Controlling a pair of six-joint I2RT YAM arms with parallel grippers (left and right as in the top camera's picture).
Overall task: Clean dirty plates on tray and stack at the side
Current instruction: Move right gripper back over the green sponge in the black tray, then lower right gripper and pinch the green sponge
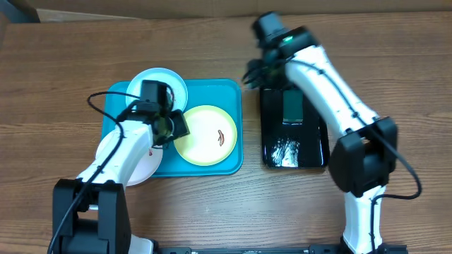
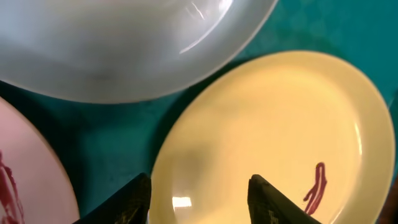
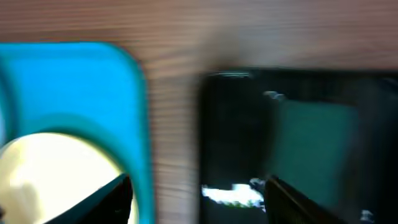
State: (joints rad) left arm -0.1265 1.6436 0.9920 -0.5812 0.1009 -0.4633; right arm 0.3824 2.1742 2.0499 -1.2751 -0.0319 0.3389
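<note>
Left gripper (image 2: 199, 182): we see it released, over the yellow plate (image 2: 267, 137) on the tray (image 1: 220, 95).
Right gripper (image 3: 199, 183): released, just beside tray.

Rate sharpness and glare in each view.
Overhead: sharp except for the blurred right gripper and forearm, evenly lit, white glare streaks on the black tray. Left wrist: yellow plate crisp with a small highlight, pale blue plate softer, sheened. Right wrist: blurred throughout, edges of the teal tray and black tray smeared.

Left arm (image 1: 116, 152): white shell links, black joints, thin black cable looping out at side. Right arm (image 1: 332, 92): same white-and-black build, green light (image 1: 288, 37) near wrist. Left gripper (image 2: 199, 202) fingers (image 2: 127, 202) matte black, wedge-tipped.
</note>
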